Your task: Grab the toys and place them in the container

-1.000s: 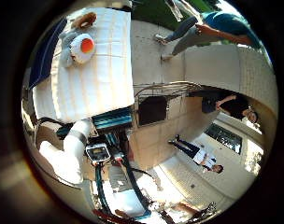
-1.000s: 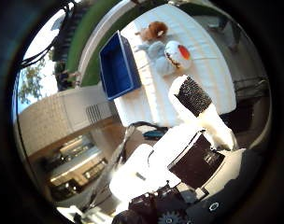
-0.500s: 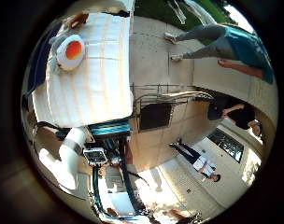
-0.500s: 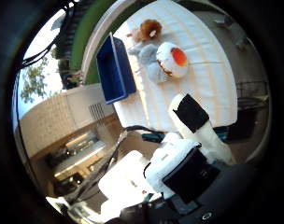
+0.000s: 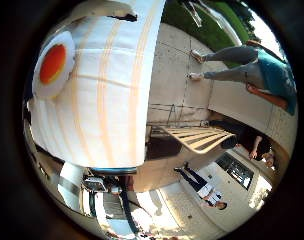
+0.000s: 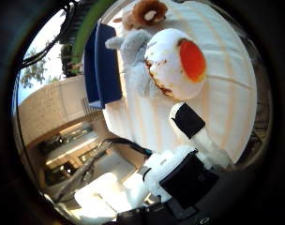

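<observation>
Thumb-side: egg toy (image 6: 176, 63) near hand (image 6: 194, 140) (apart)

Both palm cameras hang close above the white, orange-striped cloth worktop (image 5: 107, 100), sharing the round fried-egg toy (image 6: 177, 63).

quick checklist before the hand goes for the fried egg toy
1. Target in view: white fried egg plush with orange yolk lies on the white cloth with orange stripes: ok.
2. Hand open: one finger reaches straight toward the egg, nothing held: ok.
3. Egg free of neighbours: grey plush toy lies right against it: not ok.
4. Blue rectangular container in view beside the toys: ok.
5. Brown plush toy clear of the egg: ok.
6. Container empty: ok.
</observation>
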